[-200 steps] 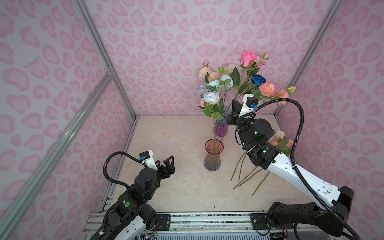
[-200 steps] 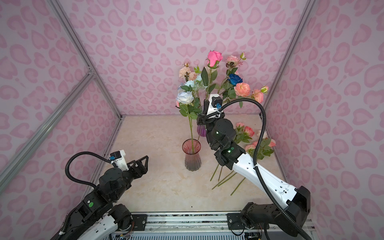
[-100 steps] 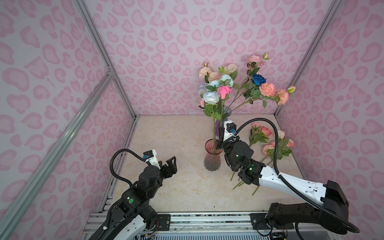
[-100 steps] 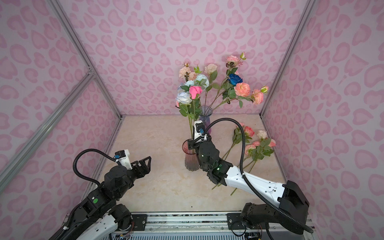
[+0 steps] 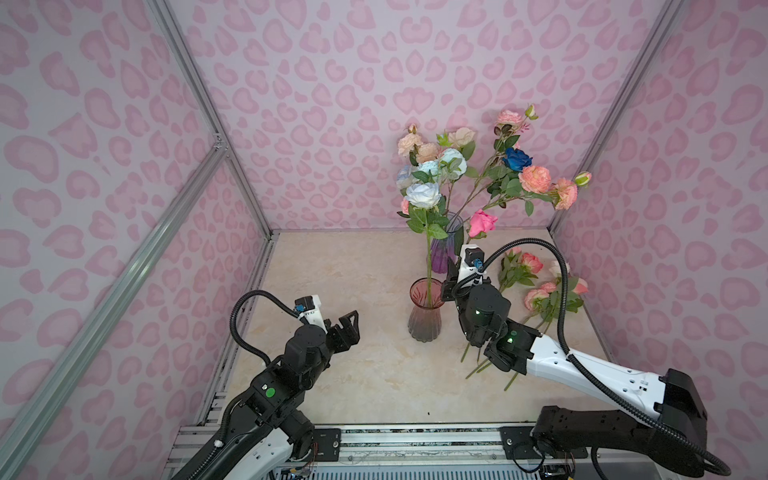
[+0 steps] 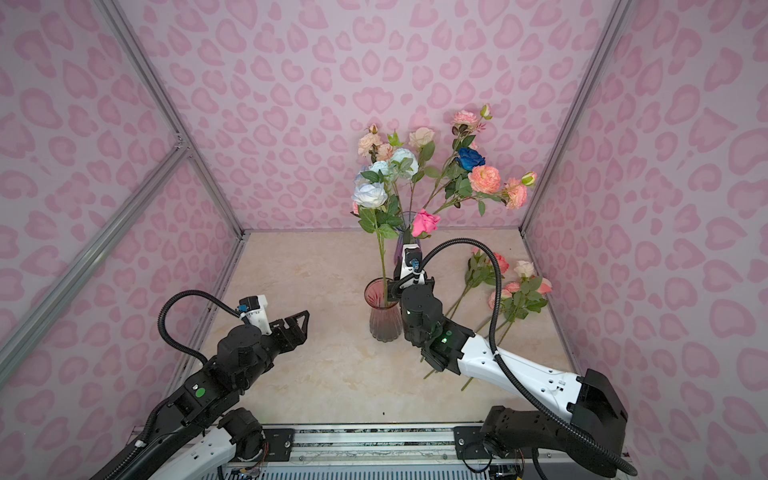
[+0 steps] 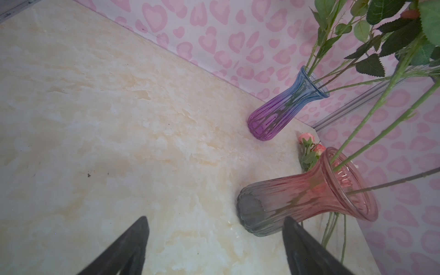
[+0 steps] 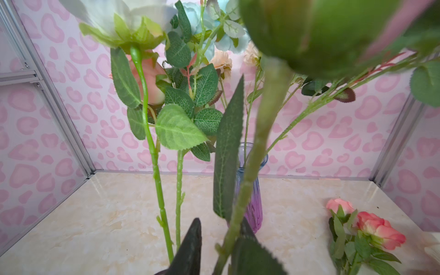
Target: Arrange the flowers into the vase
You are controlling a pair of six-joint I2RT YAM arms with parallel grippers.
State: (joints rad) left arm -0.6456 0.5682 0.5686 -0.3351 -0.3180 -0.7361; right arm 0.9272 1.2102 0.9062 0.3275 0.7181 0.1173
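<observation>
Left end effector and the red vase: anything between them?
Nothing: only bare tabletop lies between the left end effector and the red vase, as seen in a top view.

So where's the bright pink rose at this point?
In both top views the bright pink rose stands right of centre, its bloom just above the right claw, beside the purple vase and up-right of the red vase.

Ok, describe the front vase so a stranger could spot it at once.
On the marble table, two glass vases stand right of centre. The front vase is nearer the camera. Unlike the purple vase behind, it fades red to grey and holds few stems.
</observation>
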